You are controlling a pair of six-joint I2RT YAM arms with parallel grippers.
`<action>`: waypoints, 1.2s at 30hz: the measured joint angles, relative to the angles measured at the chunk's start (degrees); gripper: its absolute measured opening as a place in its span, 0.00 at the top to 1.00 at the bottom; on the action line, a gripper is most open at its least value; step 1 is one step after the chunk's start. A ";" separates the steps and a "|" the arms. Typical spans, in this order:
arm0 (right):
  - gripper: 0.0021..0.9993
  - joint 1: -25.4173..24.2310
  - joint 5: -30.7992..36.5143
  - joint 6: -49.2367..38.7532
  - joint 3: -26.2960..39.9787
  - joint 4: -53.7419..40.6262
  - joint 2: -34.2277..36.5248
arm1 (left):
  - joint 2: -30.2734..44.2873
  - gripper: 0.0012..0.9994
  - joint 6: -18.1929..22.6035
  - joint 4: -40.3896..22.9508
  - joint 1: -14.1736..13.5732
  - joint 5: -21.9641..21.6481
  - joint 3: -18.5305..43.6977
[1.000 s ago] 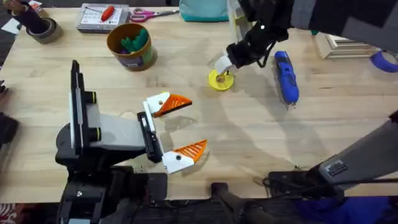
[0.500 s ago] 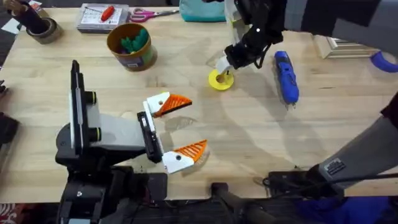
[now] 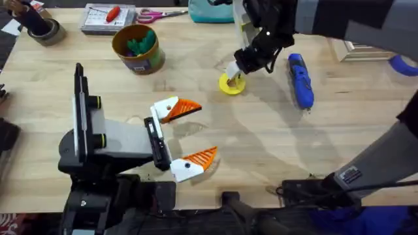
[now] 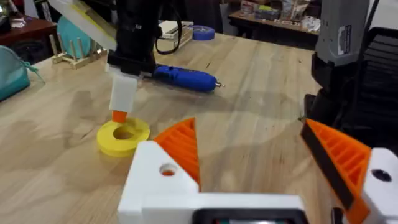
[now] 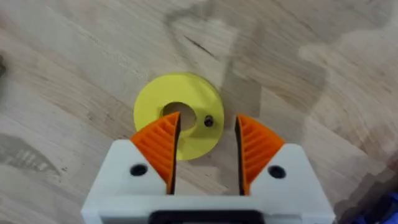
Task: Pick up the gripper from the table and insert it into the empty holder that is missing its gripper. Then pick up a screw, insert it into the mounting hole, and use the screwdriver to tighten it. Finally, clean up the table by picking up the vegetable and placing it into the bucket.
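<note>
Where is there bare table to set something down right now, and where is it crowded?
Bare wood lies between the bucket and the yellow disc, and across the wide patch right of the left gripper, below the screwdriver. It is crowded at the disc, where the right gripper hovers open, and along the far edge with scissors and tray.

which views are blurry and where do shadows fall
Overhead: the right arm looms dark and soft-edged, casting a faint shadow on the table. Left wrist: the orange pads up close look soft. Right wrist: the yellow disc is fairly sharp, with soft grey shadows across the wood.
</note>
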 joint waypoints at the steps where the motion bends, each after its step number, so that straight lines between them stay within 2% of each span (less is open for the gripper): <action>1: 0.51 0.00 0.00 0.00 0.00 0.00 0.00 | 0.00 0.01 0.00 0.00 0.00 0.00 0.00; 13: 0.57 0.00 0.00 -0.02 0.00 -0.02 1.22 | 0.02 0.01 0.00 0.00 0.00 0.00 0.00; 26: 0.79 0.00 0.00 0.02 0.00 0.16 1.22 | 0.00 0.01 0.00 0.00 0.00 0.00 0.00; 32: 0.82 0.00 0.01 0.00 0.00 0.52 1.22 | 0.00 0.01 0.00 0.00 0.00 0.00 0.00; 36: 0.89 0.00 0.00 0.00 0.00 0.89 1.22 | 0.00 0.01 0.00 0.00 0.00 0.02 0.00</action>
